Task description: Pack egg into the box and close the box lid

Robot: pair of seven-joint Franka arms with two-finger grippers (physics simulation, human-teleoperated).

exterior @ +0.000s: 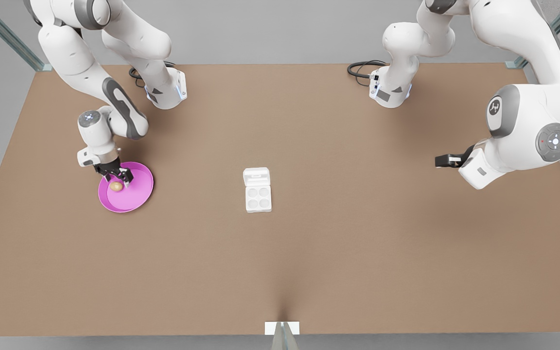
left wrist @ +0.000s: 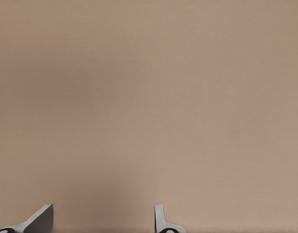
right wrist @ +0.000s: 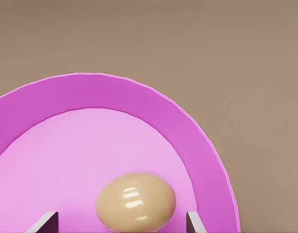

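1. The right hand (exterior: 120,178) is seen at the front view's left, lowered over the pink plate (exterior: 136,194); its fingers (right wrist: 46,222) are spread apart and stand on either side of the egg (right wrist: 136,199), with a visible gap to each finger in the right wrist view; nothing is grasped.
2. The egg (exterior: 116,186) is located on the flat floor of the pink plate (right wrist: 80,141), toward the plate's side nearest the arm; it is tan-brown, smooth and lies on its side; whether the fingers touch it cannot be told from the front view.
3. The box (exterior: 258,197) is located near the middle of the bench (exterior: 358,243), well apart from the plate; its four round cups are exposed and none is occupied.
4. The box lid (exterior: 256,176) is folded open and stands raised at an angle on the far side of the tray, joined to it along one edge.
5. The left hand (exterior: 439,161) is held at the front view's right, raised above the bench and pointed toward the centre; the arm waits; its fingers (left wrist: 161,221) are parted, with bare bench (left wrist: 149,97) between them; nothing is held.
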